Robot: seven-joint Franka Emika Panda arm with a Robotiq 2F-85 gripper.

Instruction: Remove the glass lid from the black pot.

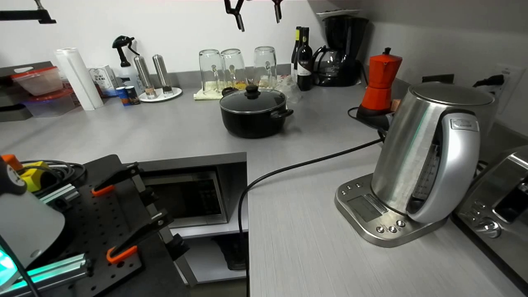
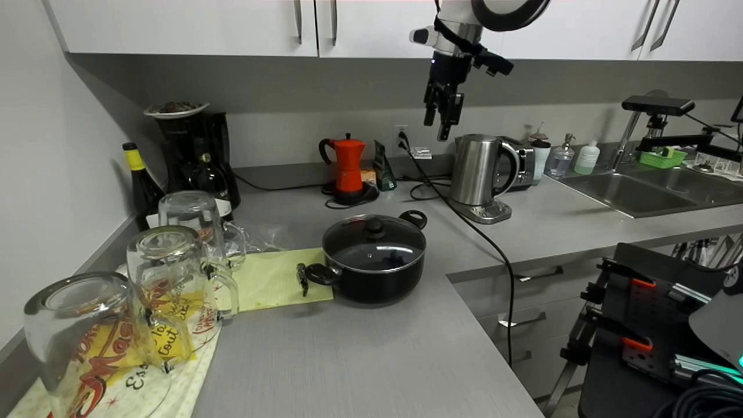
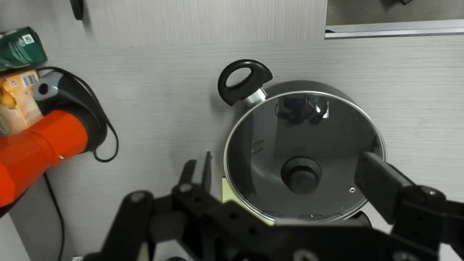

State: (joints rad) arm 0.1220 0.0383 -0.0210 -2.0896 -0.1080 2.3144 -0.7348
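Glass lid (image 3: 304, 146) round; silver-rimmed; black-knobbed

Place was kitchen: grey counter (image 1: 297, 231) held steel sink (image 2: 630, 194), kettle (image 1: 406, 154), coffee maker (image 1: 346, 45); microwave (image 1: 185, 198) sat below, white cupboards (image 2: 191, 29) hung above.

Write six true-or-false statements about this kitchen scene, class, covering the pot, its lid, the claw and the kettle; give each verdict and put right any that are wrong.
1. The glass lid sits on the black pot. True.
2. The pot stands in the sink. False: it stands on the counter.
3. The lid has nothing to hold it by. False: a dark knob rises from it.
4. The claw is open. True.
5. The claw grips the lid. False: it hangs higher up, holding nothing.
6. The steel kettle stands on its base. True.
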